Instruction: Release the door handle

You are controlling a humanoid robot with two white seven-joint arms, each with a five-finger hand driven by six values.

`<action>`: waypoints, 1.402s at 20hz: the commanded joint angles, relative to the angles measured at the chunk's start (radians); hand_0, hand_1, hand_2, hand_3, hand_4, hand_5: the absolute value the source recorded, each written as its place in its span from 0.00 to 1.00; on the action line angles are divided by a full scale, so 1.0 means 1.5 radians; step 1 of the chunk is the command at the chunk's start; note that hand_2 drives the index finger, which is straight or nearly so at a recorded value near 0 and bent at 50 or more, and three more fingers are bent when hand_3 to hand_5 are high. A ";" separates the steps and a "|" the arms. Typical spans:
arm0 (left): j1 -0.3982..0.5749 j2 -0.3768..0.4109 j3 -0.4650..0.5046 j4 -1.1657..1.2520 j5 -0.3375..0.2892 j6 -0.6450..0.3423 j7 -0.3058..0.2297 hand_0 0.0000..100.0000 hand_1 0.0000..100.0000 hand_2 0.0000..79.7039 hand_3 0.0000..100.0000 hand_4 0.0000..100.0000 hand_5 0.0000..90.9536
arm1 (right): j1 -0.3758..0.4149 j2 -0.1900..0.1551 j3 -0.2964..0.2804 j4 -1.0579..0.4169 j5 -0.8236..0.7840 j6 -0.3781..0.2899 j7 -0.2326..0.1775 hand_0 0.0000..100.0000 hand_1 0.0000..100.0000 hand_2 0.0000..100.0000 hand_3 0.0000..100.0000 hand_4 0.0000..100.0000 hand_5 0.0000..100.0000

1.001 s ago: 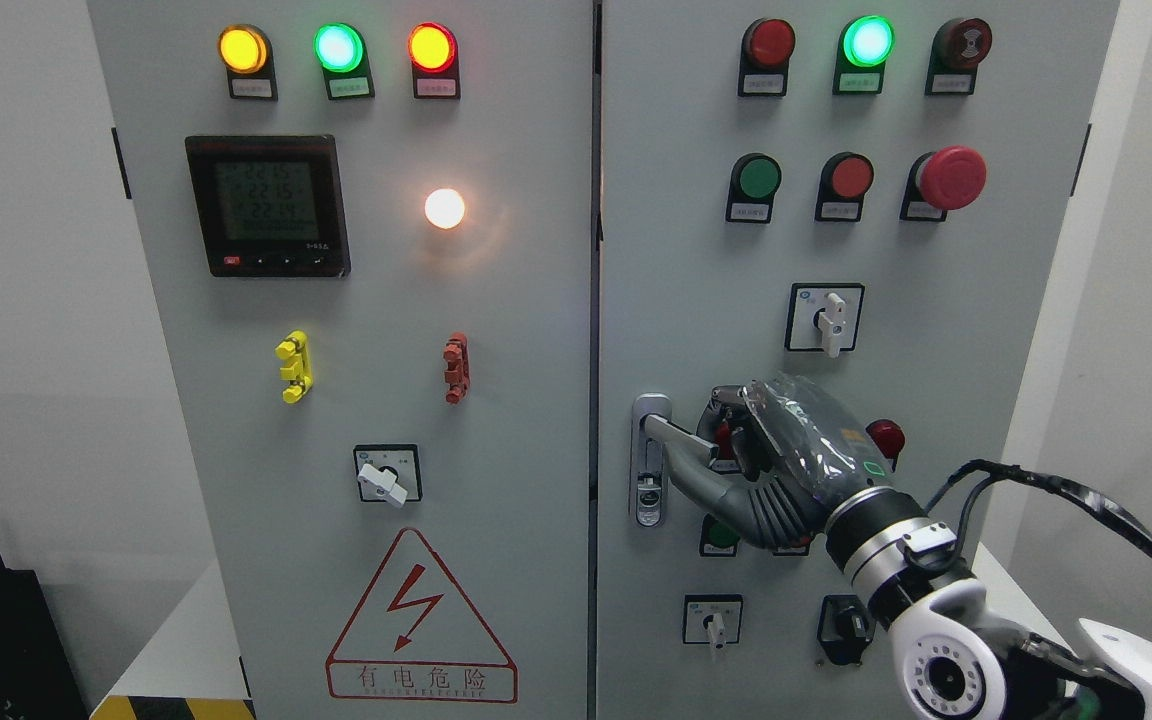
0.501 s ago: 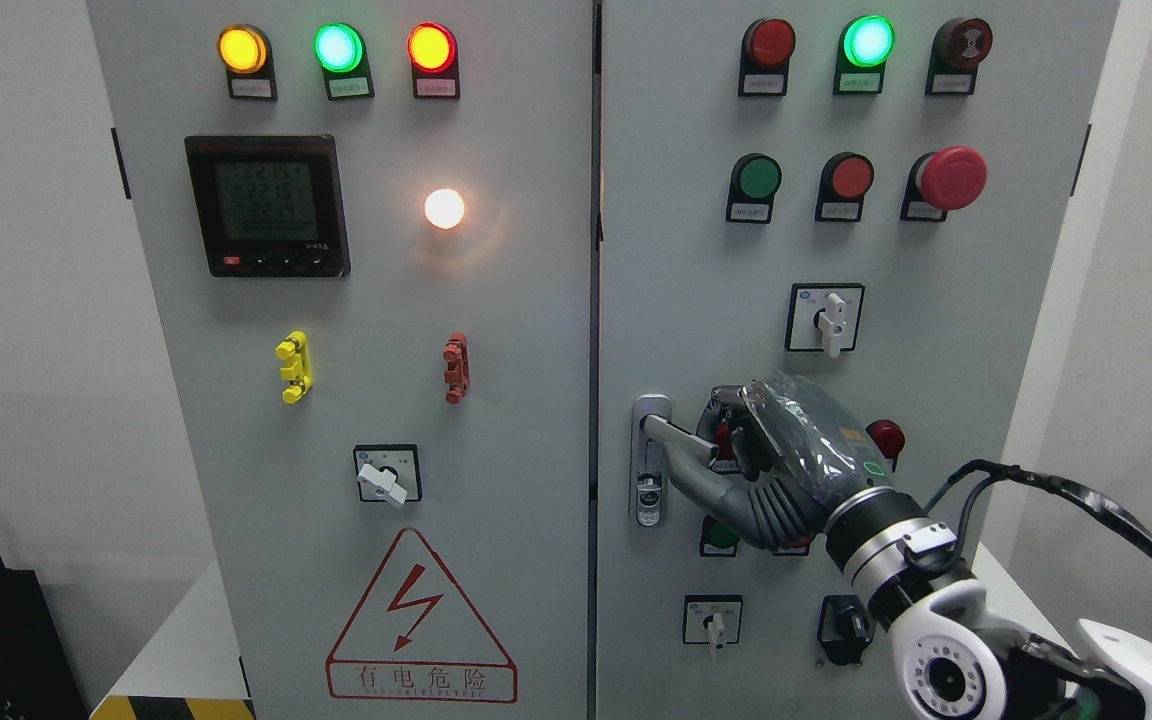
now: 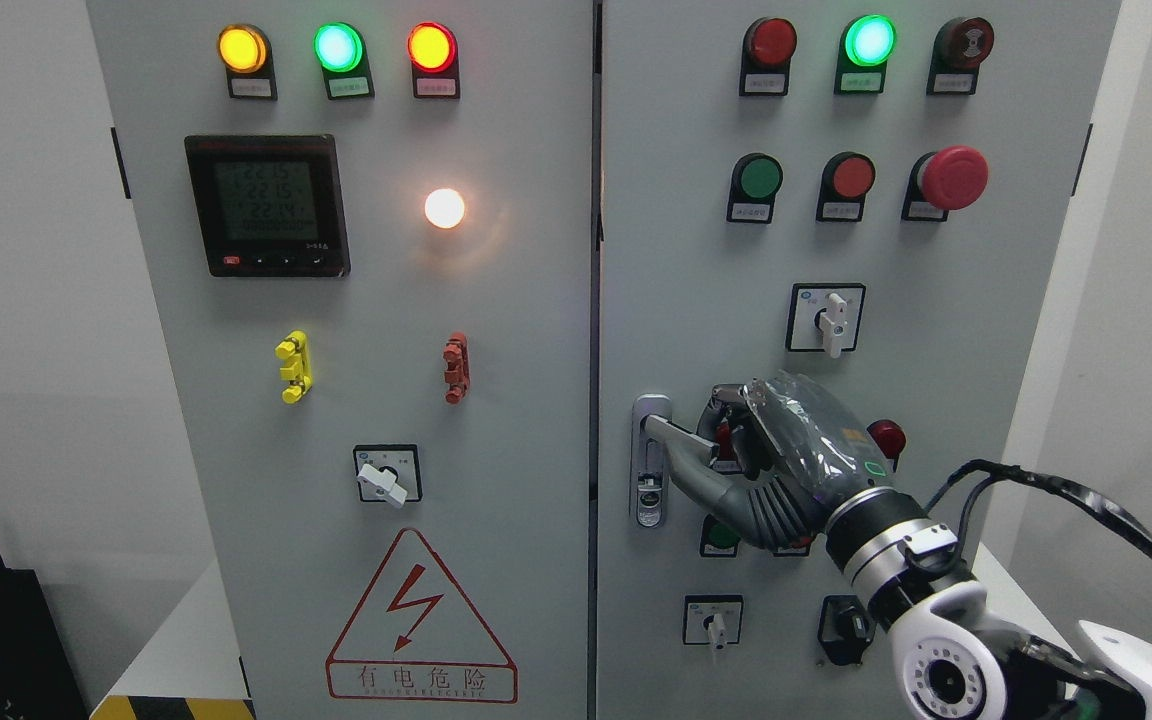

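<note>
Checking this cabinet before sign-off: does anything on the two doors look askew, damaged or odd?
Nothing looks damaged. The door handle on the right door sticks out sideways from its plate rather than lying flush, with the right hand curled around it. The right door's edge also looks slightly proud of the left door.

Cabinet doors: sheet metal by the look, pale grey paint, smooth, matt to faintly satin.

Door handle: bare silvery metal, polished, catching light along the lever; backplate the same finish.

Right hand: dark grey, ribbed plastic or rubber at the thumb base; a glossy, crinkled clear film over the back.

Wrist cuff: brushed bright metal ring, then glossy white moulded plastic on the forearm.

Cable: black, smooth sheath, slight sheen.

Emergency-stop button, far right: red plastic, semi-gloss.

Indicator lamps, top left: translucent glossy lenses.

Meter: black matt plastic bezel, glassy screen.

Warning sticker: flat printed label, low sheen.
</note>
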 commanded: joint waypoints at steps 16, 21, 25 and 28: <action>-0.002 0.000 0.001 0.006 0.000 0.000 0.000 0.12 0.39 0.00 0.00 0.00 0.00 | 0.007 0.000 0.000 -0.005 0.000 -0.001 0.000 0.50 0.39 0.72 1.00 1.00 1.00; -0.002 0.000 0.001 0.006 0.000 0.000 0.000 0.12 0.39 0.00 0.00 0.00 0.00 | 0.004 0.000 0.000 -0.005 0.000 -0.002 0.000 0.51 0.39 0.72 1.00 1.00 1.00; -0.002 0.000 0.001 0.006 0.000 0.000 0.000 0.12 0.39 0.00 0.00 0.00 0.00 | -0.002 0.000 0.000 -0.004 0.000 -0.002 0.000 0.51 0.39 0.70 1.00 1.00 1.00; -0.002 0.000 0.001 0.006 0.000 0.000 0.000 0.12 0.39 0.00 0.00 0.00 0.00 | -0.003 0.000 0.000 -0.004 0.000 -0.003 0.000 0.51 0.39 0.70 1.00 1.00 1.00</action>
